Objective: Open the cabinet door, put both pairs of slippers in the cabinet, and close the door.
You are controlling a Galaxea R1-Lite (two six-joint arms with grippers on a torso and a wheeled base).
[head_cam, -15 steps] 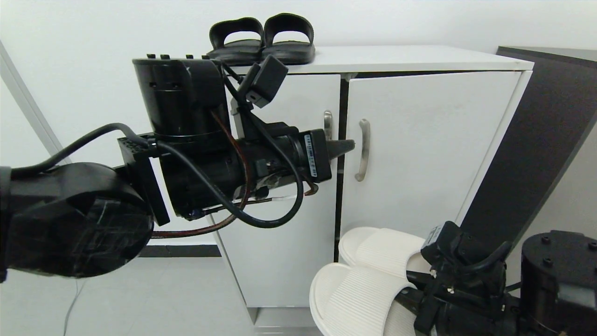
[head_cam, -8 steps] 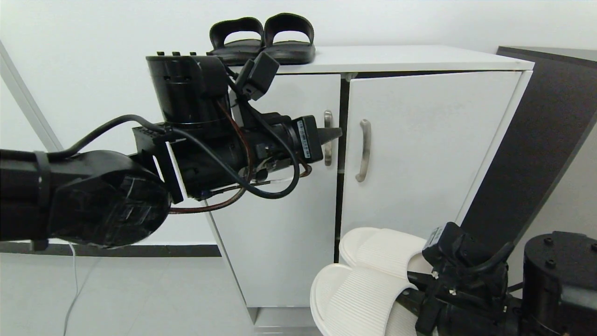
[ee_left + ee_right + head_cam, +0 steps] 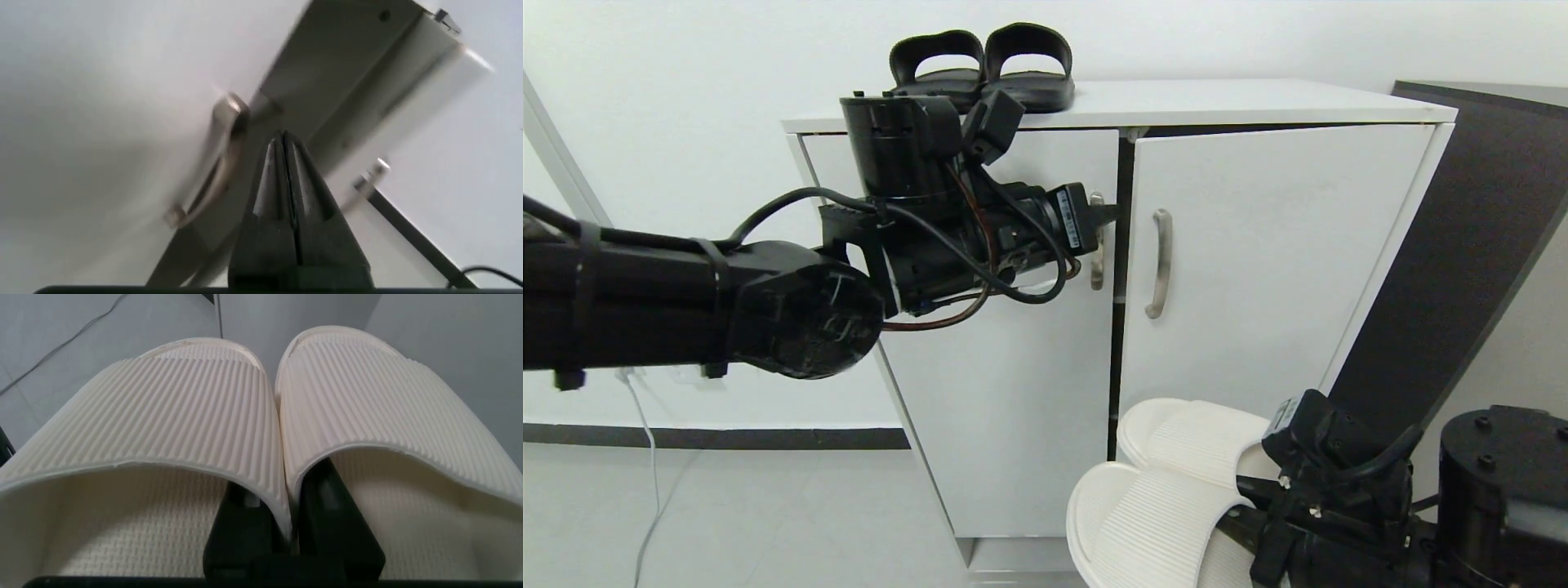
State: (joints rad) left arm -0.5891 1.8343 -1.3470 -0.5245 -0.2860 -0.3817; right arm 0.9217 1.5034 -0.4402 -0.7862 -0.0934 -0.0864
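A white two-door cabinet [image 3: 1258, 245] stands ahead, with a dark gap between its doors. My left gripper [image 3: 1112, 214] is shut and empty, its tip at the gap beside the left door's metal handle [image 3: 1098, 249]. In the left wrist view the shut fingers [image 3: 283, 143] point at the gap beside that handle [image 3: 221, 155]. The right door's handle [image 3: 1158, 261] is just beyond. Black slippers [image 3: 980, 69] lie on the cabinet top. My right gripper [image 3: 1245, 502] is low in front of the right door, shut on the pair of white slippers [image 3: 1168, 482], clamping their inner sides [image 3: 282, 457].
A dark panel [image 3: 1462, 245] leans against the cabinet's right side. A white wall is on the left, with a cable [image 3: 645, 457] hanging down to the grey floor [image 3: 768, 523]. There is free floor in front of the left door.
My left arm has moved forward toward the cabinet, bringing its shut tip to the door gap. The right arm with the white slippers has not moved.
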